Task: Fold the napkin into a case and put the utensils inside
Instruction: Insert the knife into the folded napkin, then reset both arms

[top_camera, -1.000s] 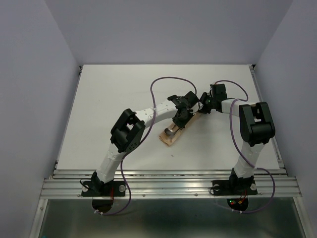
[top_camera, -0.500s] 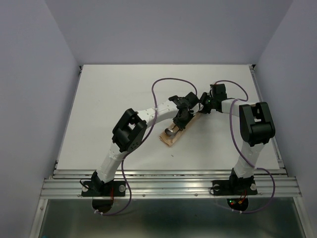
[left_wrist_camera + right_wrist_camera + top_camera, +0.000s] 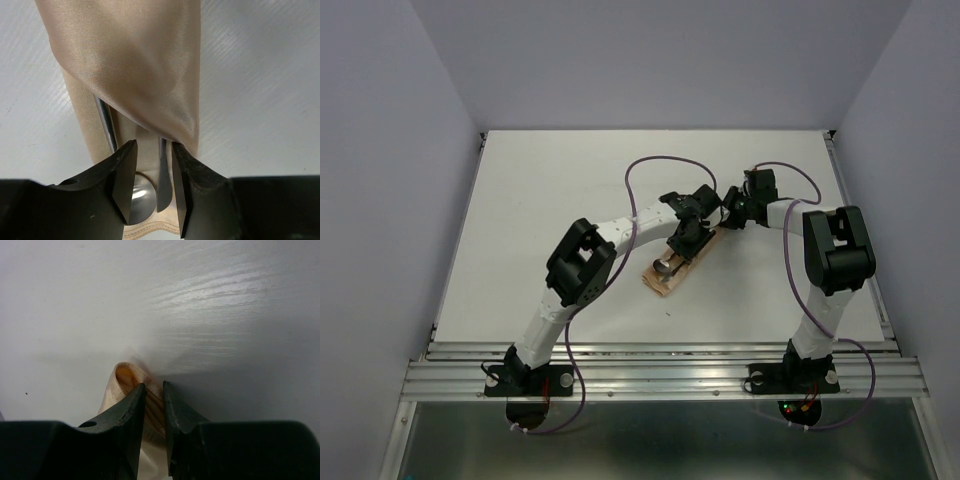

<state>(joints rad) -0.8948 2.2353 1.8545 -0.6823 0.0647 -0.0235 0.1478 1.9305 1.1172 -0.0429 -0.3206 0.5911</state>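
The napkin is folded into a narrow peach-orange case (image 3: 672, 272) lying slantwise on the white table (image 3: 540, 200). In the left wrist view the case (image 3: 135, 65) holds the utensils: a spoon with its shiny bowl (image 3: 142, 197) and handle (image 3: 105, 122) showing, and a flat blade (image 3: 164, 185) beside it. My left gripper (image 3: 682, 243) hovers low over the case's open end, its jaws (image 3: 154, 147) open astride the blade. My right gripper (image 3: 725, 222) is slightly open at the case's far end (image 3: 127, 377), its fingers (image 3: 135, 410) astride the cloth layers.
Purple cables (image 3: 655, 165) loop over the table behind both arms. Pale walls stand on three sides. A metal rail (image 3: 660, 372) runs along the near edge by the arm bases.
The left arm's elbow has shifted very slightly. The case, the utensils and the right gripper have not visibly moved.
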